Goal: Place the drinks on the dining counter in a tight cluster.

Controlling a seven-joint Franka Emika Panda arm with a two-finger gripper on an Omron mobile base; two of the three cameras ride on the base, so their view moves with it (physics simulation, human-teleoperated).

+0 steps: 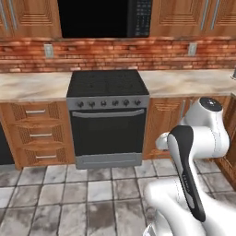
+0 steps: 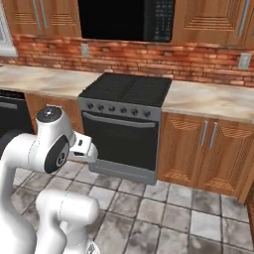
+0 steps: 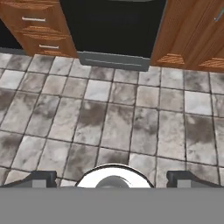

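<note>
No drinks and no dining surface anywhere I can see from here, so I can't call a direction, a long axis or a gap from the end effector [image 3: 112, 179] to any bottle. My read: the base has to drive or turn away from this wall before any reach makes sense.

End effector: fingers spread wide apart, nothing between them, pointing down at the grey tiled floor [image 3: 113, 113], arm folded in close over the base.

Straight ahead of the end effector is the black stove [image 1: 108, 115], oven door shut, knobs along the front. Marbled countertop [image 1: 32, 85] runs off both sides of it with nothing standing on the stretch I can see. Wooden drawers [image 1: 39, 133] to one side of the stove, wooden cabinet doors [image 2: 208, 149] to the other. Brick backsplash [image 1: 115, 53] behind, dark microwave [image 1: 103, 18] above.

Nothing blocks the arm where it sits; the floor tiles under it look bare. Judgement: task not begun, search step first.
</note>
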